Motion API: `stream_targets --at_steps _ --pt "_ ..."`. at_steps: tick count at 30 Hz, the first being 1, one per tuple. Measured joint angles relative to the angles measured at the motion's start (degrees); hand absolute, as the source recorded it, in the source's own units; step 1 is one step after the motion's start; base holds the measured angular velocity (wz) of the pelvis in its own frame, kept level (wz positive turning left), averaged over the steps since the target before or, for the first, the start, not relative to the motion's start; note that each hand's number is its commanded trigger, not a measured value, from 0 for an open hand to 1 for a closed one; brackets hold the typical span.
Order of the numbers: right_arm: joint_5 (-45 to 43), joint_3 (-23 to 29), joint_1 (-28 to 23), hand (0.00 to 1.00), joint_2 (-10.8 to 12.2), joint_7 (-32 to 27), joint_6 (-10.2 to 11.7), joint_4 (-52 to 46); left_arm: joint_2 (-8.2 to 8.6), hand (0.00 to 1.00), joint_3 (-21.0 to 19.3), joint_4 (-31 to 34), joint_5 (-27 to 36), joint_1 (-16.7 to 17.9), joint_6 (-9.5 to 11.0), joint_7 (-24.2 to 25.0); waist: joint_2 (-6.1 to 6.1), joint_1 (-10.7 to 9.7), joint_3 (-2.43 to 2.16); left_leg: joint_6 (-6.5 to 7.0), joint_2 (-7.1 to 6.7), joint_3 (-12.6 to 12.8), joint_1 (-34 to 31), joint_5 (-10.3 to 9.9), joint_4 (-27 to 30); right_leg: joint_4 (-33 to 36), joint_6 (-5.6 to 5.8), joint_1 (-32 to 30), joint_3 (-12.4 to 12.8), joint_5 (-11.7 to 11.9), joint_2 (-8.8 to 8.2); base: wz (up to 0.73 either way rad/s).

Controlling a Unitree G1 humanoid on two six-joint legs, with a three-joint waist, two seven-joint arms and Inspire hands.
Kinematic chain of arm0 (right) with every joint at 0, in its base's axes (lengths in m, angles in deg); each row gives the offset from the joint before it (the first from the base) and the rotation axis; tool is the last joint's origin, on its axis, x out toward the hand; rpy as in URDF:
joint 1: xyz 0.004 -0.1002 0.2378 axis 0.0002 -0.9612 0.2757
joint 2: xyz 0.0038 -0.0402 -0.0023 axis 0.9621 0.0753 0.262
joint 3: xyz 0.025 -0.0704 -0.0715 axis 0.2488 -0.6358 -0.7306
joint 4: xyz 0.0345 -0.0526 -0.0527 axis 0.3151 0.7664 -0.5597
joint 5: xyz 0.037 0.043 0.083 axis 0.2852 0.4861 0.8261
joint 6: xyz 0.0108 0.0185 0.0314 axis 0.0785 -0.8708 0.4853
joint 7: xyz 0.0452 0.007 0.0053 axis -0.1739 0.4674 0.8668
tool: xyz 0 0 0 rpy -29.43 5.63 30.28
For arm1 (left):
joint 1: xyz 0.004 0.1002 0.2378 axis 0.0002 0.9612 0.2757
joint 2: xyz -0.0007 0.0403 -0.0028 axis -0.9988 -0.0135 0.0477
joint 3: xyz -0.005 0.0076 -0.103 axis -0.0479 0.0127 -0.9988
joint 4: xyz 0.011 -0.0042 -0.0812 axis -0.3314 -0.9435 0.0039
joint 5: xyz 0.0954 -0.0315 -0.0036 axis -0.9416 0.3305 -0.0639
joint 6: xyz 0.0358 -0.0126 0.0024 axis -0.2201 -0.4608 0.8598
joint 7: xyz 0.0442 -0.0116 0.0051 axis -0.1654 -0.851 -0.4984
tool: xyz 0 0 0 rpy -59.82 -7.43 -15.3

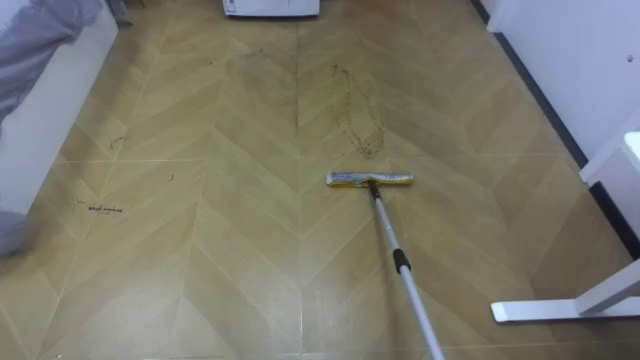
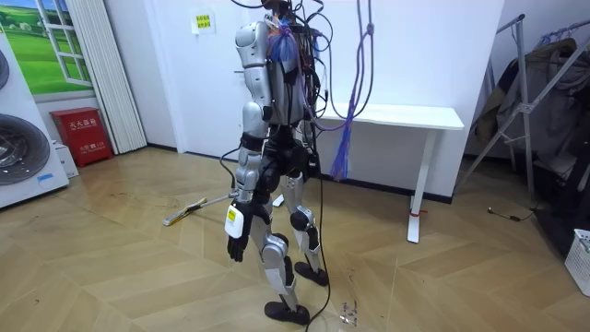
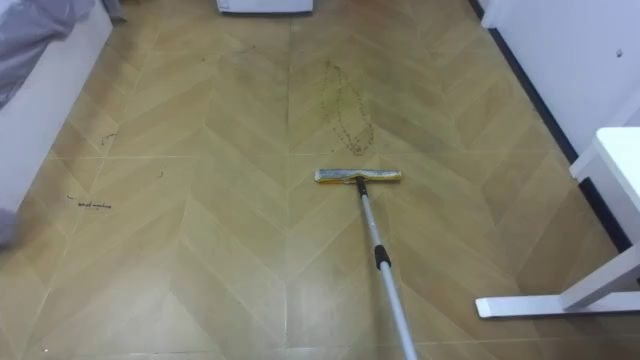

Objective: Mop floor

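Mop head flat ahead; handle axis runs back to robot's right side. Left hand hangs at thigh, fingers slack, empty.

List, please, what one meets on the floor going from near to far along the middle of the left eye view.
mop handle → yellow mop head → dark looped stain → white object at the far edge

Under me runs a tan herringbone wood floor. A white table stands against the white wall (clothes rack beside it); washing machine and red box at the room view's left.
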Motion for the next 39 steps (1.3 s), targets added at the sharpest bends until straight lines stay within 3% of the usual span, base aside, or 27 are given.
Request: stream_targets --at_steps 22,29,33,37,39 --pt "-0.1 0.0 -0.3 1.0 0.0 0.0 -0.8 -0.5 0.2 0.0 -0.1 0.1 -0.1 -0.1 -0.3 0.2 -0.11 0.1 -0.11 0.0 0.0 0.0 -0.1 0.0 0.0 -0.1 0.0 -0.3 0.1 0.0 -0.01 0.0" --pt "-0.1 -0.1 -0.2 1.0 0.0 0.1 -1.1 -1.4 0.18 0.0 -0.2 0.5 -1.0 -1.0 0.1 -0.8 -0.27 0.2 -0.75 0.0 0.08 -0.1 -3.4 0.0 0.7 0.3 -0.07 -3.4 0.0 0.0 0.0 0.0" --pt "-0.1 0.0 1.7 1.0 0.0 0.0 -1.2 -1.1 -0.14 0.0 -0.5 -0.2 -1.1 -2.8 0.6 -1.4 -0.46 0.1 -0.65 0.0 0.28 -0.2 -6.4 0.0 2.0 2.2 -0.19 -6.5 -0.2 0.1 -0.07 0.01" --pt "1.2 -0.1 2.6 1.0 0.0 -1.0 -1.1 -1.0 -0.6 0.0 0.0 -1.6 -1.4 -5.4 1.0 -1.4 -0.23 0.1 -0.1 0.01 0.39 -1.1 -10.2 0.0 3.5 3.2 -0.37 -9.6 -1.1 0.2 -0.15 0.1" --pt "2.6 -0.1 3.2 1.0 0.0 -1.3 -0.9 -1.0 -0.8 0.0 0.7 -1.9 -1.5 -6.8 1.2 -1.5 -0.35 -0.1 -0.06 0.03 0.38 -1.9 -13.6 0.0 5.1 4.1 -0.47 -12.2 -1.9 0.3 -0.34 0.15"
